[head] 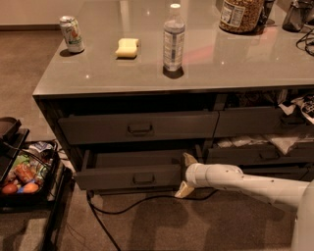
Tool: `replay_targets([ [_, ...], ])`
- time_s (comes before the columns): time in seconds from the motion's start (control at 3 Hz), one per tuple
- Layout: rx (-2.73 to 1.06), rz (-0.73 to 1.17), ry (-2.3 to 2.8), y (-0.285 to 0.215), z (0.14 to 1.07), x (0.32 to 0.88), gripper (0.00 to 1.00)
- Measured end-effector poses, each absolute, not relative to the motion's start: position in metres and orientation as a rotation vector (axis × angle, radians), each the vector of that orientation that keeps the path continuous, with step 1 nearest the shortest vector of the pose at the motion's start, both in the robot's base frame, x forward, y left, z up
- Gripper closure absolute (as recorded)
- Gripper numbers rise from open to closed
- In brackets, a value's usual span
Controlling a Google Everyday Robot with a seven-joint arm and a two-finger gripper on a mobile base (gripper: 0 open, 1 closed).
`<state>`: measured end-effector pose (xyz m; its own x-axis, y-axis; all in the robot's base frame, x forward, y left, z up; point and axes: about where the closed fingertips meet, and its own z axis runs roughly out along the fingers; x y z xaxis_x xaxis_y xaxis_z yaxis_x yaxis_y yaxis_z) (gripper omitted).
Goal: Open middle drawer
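Our claw (pixel 185 175) sits spread open at the right end of the lower left drawer (pixel 113 177), itself partly pulled out. Tugging from that corner, we could slip or jam it.

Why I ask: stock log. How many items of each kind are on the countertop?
Can: 1
Bottle: 1
Sponge: 1
Jar: 1
Total: 4, not counting cut-off dark things far right.
The gripper sits at the lower left drawer's right end.
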<state>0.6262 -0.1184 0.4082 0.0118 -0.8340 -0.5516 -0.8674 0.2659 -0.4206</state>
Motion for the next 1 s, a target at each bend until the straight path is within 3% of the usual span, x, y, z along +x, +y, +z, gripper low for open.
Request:
replay_targets([
  [0.67, -1.578, 0.082, 1.733, -0.108, 0.423, 0.62, 0.0],
  [1.0, -1.658, 0.093, 1.585, -0.1, 0.471, 0.587, 0.0],
])
